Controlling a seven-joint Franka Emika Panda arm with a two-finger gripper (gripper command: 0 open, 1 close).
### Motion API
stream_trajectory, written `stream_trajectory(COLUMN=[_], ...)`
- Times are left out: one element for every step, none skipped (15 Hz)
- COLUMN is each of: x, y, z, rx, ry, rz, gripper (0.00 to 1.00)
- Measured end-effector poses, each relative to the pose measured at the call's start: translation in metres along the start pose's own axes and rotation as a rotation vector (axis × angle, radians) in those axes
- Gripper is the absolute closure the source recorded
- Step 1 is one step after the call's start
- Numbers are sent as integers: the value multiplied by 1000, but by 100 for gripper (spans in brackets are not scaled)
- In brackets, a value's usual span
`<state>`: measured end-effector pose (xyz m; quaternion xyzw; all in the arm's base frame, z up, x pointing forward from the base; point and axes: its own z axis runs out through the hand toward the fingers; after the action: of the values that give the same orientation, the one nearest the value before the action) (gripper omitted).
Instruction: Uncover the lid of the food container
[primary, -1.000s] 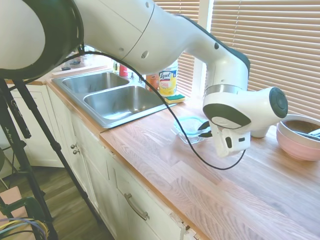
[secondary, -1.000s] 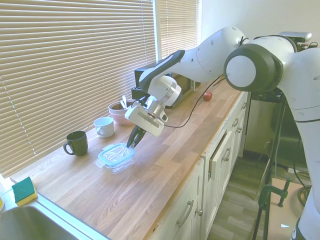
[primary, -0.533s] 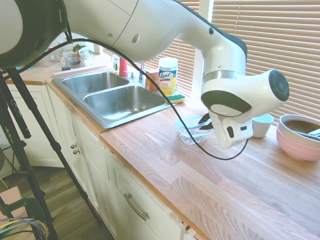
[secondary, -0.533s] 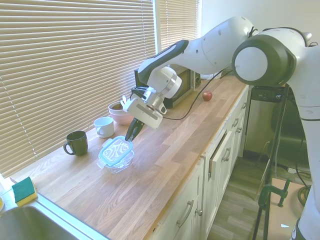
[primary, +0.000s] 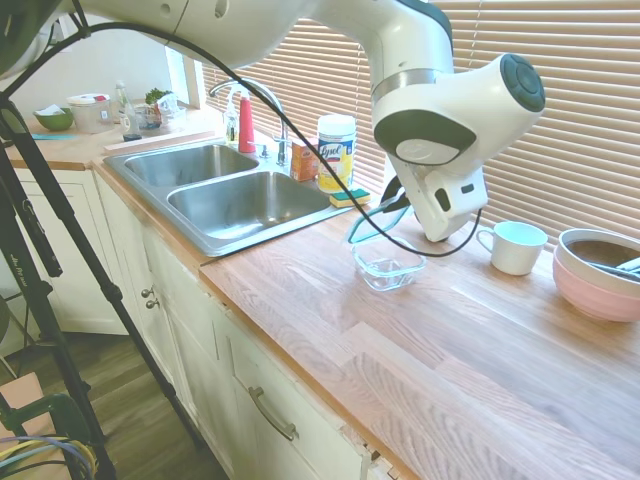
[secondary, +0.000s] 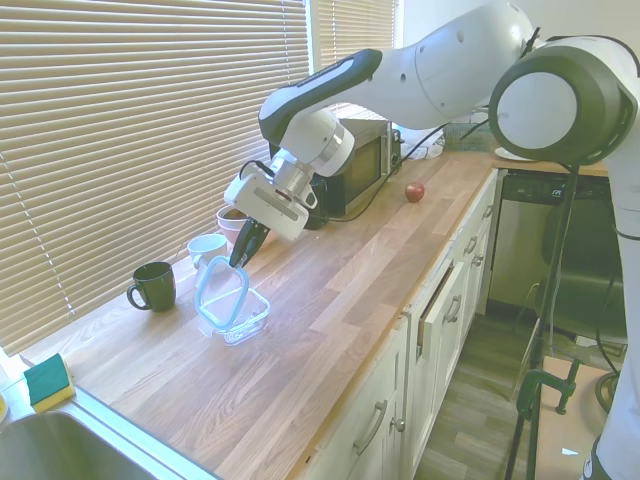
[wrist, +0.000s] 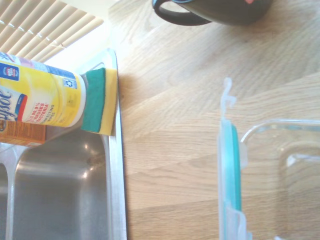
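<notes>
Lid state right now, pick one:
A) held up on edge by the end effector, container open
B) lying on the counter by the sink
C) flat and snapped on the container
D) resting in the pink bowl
A: the end effector grips the top edge of the lid, which stands nearly upright above the open food container.

Only readable print: "Lysol" brand on label of yellow-and-white cylindrical wipes canister (primary: 336, 152) by the sink. Wrist view shows same canister sideways, w/ blue script partly cut off, approx "yso"; small print too blurry. No other legible text, numbers or signs.
</notes>
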<state>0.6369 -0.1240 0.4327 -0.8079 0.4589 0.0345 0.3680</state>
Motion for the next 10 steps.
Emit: stream_trajectory(x=[-5,-12,-18,-25,-32,-40,-50,-62,-76,-93], y=[-5,-11,-17,-22,-26,-30,-32,-33,-34,-32], z=[-3,-5,-8,-10,-12,-13,-13,-13,-11,-7], rx=[0,1,1,0,-7,-19,-40,-67,-94,-119], ry=[3,6,9,11,16,20,29,46,70,89], rz=[-12,-26,-39,-53,-70,-92,-117,-147,-184,-220], gripper=[100,100,100,100,100,100,100,100,100,100])
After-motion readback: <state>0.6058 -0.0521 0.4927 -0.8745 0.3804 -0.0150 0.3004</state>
